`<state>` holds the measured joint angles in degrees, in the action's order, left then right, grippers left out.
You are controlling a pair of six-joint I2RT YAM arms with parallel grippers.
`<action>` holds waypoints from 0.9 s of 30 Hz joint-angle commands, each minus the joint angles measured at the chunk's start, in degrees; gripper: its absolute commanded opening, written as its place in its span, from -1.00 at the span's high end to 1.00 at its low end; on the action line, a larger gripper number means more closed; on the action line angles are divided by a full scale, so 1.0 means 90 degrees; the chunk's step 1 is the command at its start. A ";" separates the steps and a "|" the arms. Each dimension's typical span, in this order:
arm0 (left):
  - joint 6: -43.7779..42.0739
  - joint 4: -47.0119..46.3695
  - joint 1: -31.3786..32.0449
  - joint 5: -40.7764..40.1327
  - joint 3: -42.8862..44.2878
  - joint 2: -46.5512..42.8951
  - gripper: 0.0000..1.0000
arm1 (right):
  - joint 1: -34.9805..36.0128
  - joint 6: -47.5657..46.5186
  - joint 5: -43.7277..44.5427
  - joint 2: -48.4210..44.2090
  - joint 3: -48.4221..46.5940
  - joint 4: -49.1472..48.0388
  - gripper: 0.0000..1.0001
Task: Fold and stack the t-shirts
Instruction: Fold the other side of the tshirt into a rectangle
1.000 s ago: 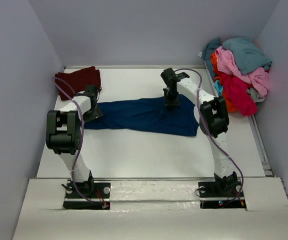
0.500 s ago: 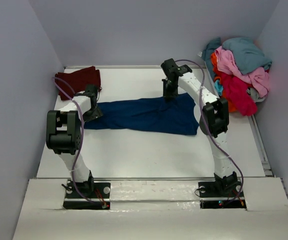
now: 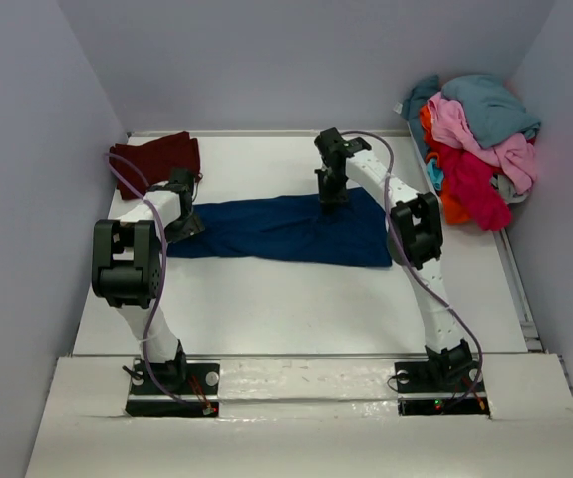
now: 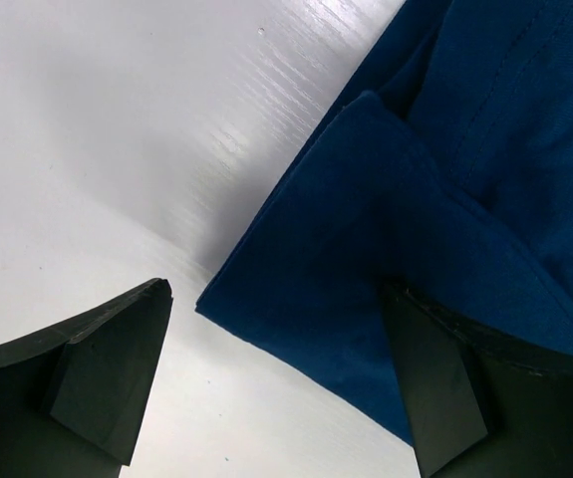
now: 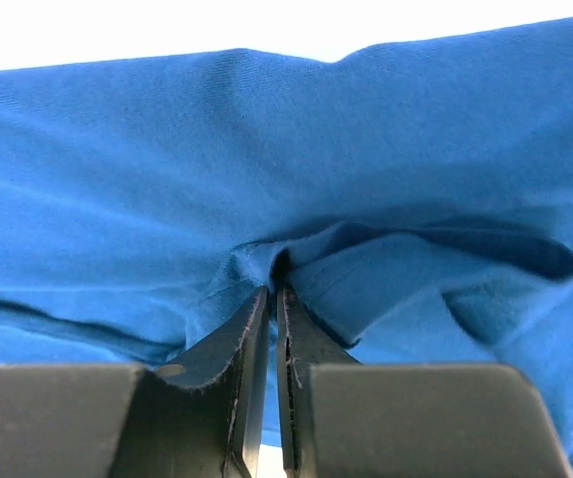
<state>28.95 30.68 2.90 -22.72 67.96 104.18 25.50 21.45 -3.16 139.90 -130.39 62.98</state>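
A navy blue t-shirt point(image 3: 286, 231) lies spread across the middle of the table. My right gripper point(image 3: 331, 191) is at its far edge and is shut on a pinched fold of the blue cloth point(image 5: 296, 261); the right wrist view shows the jaws point(image 5: 276, 294) closed on it. My left gripper point(image 3: 182, 216) is at the shirt's left end. It is open point(image 4: 278, 299), with a corner of the shirt point(image 4: 366, 249) between the fingers, the right finger point(image 4: 455, 388) over the cloth. A folded dark maroon t-shirt point(image 3: 156, 155) lies at the back left.
A heap of teal, pink, red and orange t-shirts point(image 3: 477, 134) fills the back right corner. Walls close in the white table point(image 3: 296, 299) on the left, back and right.
My right gripper has moved toward the far edge and slightly left with the cloth in it, and the shirt's right part has pulled straighter. The left arm has not moved.
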 commanded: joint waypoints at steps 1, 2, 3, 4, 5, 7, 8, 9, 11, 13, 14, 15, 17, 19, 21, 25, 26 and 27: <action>-0.0043 0.0166 -0.0009 -0.0210 0.0075 -0.0170 -0.98 | 0.0028 -0.0138 -0.0167 -0.0036 0.0025 -0.0357 0.77; -0.0043 0.0166 -0.0009 -0.0210 0.0075 -0.0189 -0.98 | 0.0028 -0.0128 -0.0147 -0.0017 -0.0004 -0.0357 0.77; -0.0043 0.0166 -0.0009 -0.0220 0.0075 -0.0189 -0.98 | 0.0028 -0.0118 -0.0147 0.0032 -0.0063 -0.0338 0.77; -0.0052 0.0166 -0.0009 -0.0229 0.0075 -0.0189 -0.98 | 0.0028 -0.0118 -0.0147 0.0061 -0.0121 -0.0299 0.78; -0.0053 0.0166 -0.0009 -0.0229 0.0066 -0.0189 -0.98 | 0.0028 -0.0118 -0.0147 0.0081 -0.0228 -0.0299 0.78; -0.0043 0.0166 -0.0009 -0.0229 0.0066 -0.0189 -0.98 | 0.0028 -0.0137 -0.0147 0.0130 -0.0317 -0.0308 0.78; -0.0043 0.0175 -0.0009 -0.0220 0.0066 -0.0199 -0.98 | 0.0028 -0.0147 -0.0137 0.0149 -0.0366 -0.0308 0.78; -0.0043 0.0166 -0.0009 -0.0220 0.0046 -0.0208 -0.98 | 0.0028 -0.0147 -0.0108 0.0178 -0.0472 -0.0318 0.78; -0.0053 0.0156 -0.0009 -0.0220 0.0027 -0.0208 -0.98 | 0.0028 -0.0147 -0.0147 0.0188 -0.0551 -0.0347 0.80; -0.0053 0.0146 -0.0009 -0.0220 0.0027 -0.0208 -0.98 | 0.0028 -0.0138 -0.0137 0.0198 -0.0610 -0.0396 0.82; -0.0043 0.0146 -0.0009 -0.0220 0.0007 -0.0218 -0.98 | 0.0028 -0.0128 -0.0128 0.0198 -0.0620 -0.0416 0.83; -0.0052 0.0137 -0.0009 -0.0220 0.0007 -0.0209 -0.98 | 0.0028 -0.0118 -0.0099 0.0189 -0.0630 -0.0425 0.85; -0.0053 0.0136 -0.0009 -0.0220 -0.0012 -0.0228 -0.98 | 0.0028 -0.0098 -0.0059 0.0082 -0.0523 -0.0581 0.86; -0.0053 0.0127 -0.0009 -0.0220 -0.0022 -0.0247 -0.98 | 0.0028 -0.0089 0.0028 0.0023 -0.0464 -0.0660 0.86; -0.0053 0.0117 -0.0009 -0.0210 -0.0042 -0.0247 -0.98 | 0.0028 -0.0098 0.0146 0.0042 -0.0551 -0.0680 0.86; -0.0052 0.0117 -0.0009 -0.0200 -0.0032 -0.0248 -0.98 | 0.0028 -0.0138 0.0234 0.0266 -0.0932 -0.0514 0.86; -0.0053 0.0117 -0.0009 -0.0200 -0.0022 -0.0248 -0.98 | 0.0028 -0.0138 0.0243 0.0296 -0.0971 -0.0513 0.86; -0.0053 0.0117 -0.0009 -0.0200 -0.0022 -0.0248 -0.98 | 0.0028 -0.0147 0.0224 0.0306 -0.0981 -0.0523 0.86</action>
<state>28.95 30.68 2.90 -22.72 67.96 104.18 25.52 21.06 -2.20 141.62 -135.55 60.34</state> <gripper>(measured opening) 0.986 0.075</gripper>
